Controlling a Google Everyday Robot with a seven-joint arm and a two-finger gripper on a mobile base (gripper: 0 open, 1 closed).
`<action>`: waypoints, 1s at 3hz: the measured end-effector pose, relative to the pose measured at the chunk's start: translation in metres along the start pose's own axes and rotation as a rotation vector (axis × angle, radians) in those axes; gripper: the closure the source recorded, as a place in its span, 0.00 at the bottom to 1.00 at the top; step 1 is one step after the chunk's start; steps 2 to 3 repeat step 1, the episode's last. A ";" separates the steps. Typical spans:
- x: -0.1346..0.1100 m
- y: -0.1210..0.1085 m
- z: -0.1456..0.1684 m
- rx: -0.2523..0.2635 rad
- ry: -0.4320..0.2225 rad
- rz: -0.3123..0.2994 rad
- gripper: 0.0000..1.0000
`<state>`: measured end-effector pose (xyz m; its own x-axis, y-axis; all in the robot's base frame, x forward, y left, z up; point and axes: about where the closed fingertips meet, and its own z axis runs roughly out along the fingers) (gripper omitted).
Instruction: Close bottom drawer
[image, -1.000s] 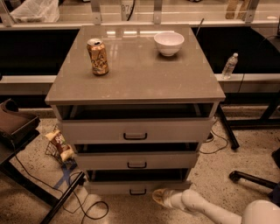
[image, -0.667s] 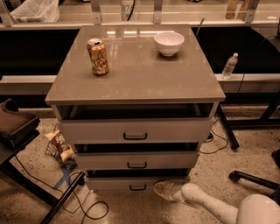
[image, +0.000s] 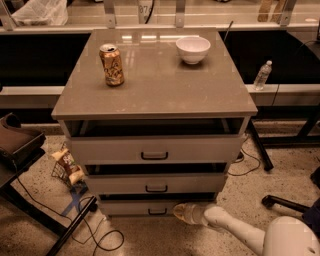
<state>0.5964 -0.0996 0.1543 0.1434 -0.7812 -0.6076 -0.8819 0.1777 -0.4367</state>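
- The bottom drawer (image: 135, 207) sits lowest under the bench's front edge. It is the narrowest of three pale fronts, with a small black handle (image: 157, 212) near its middle.
- A dark strip shows above its front panel, so I judge it is not fully home. The top drawer (image: 155, 149) and middle drawer (image: 156, 183) show similar dark gaps above them.
- The gripper (image: 186, 213) is down at floor level below the bench's front right corner. It lies just to the right of the handle and at, or very nearly at, the drawer's front panel. Whether it is spread or pressed together I cannot tell.
- The white arm (image: 235, 231) comes in low from the bottom right. That probably puts the push square into the panel instead of onto the handle (a flat face needs no grasp).
- Contact to the right of centre could skew the drawer on its runners, so a steady, straight push toward the bench's back edge seems wise.
- On the bench top (image: 160, 95), a soda can (image: 111, 65) stands upright near the left edge and a white bowl (image: 193, 49) sits toward the back right corner. They are well apart, and both are clear of the work below.
- Off the right edge, a water bottle (image: 262, 75) stands on a lower ledge.
- Beyond the front left corner, snack packets (image: 67, 165) and loose cables (image: 100, 235) lie on the floor, away from the arm's path.
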 end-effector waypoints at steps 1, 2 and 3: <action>0.000 0.000 0.000 0.000 0.000 0.000 1.00; 0.000 0.000 0.000 0.000 0.000 0.000 1.00; 0.000 0.000 0.000 0.000 0.000 0.000 1.00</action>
